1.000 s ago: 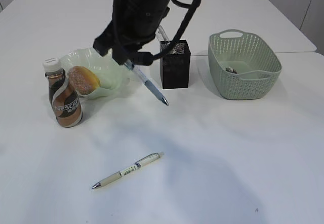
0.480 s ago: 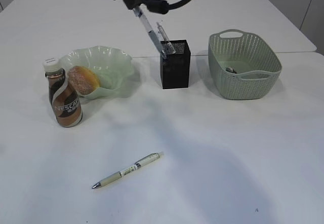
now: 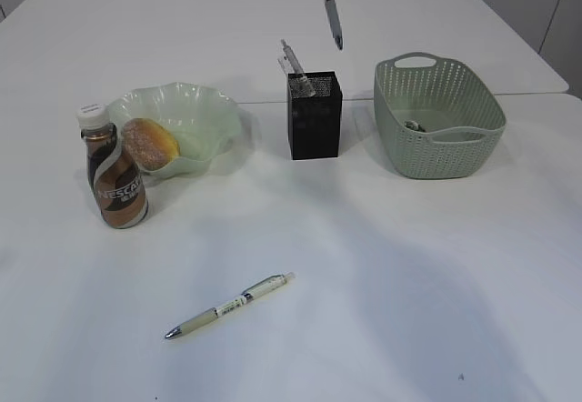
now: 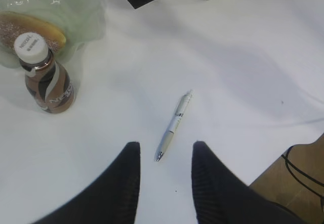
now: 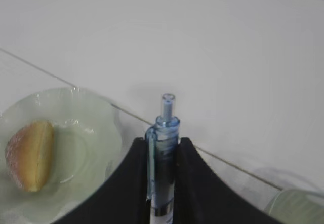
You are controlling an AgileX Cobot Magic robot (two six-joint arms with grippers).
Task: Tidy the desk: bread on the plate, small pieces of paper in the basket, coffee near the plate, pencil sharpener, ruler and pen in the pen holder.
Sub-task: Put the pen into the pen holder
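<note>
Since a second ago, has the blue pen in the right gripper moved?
Yes. The blue pen went up and right, from left of the pen holder to above it.

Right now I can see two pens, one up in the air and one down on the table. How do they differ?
The blue pen is clamped between the right gripper fingers, hanging nearly upright, tip down, above the pen holder; the cream pen lies flat and untouched on the desk. The blue pen has a clear bluish barrel; the cream pen's is pale and opaque. Both are slim click pens, and neither is in the holder yet.
</note>
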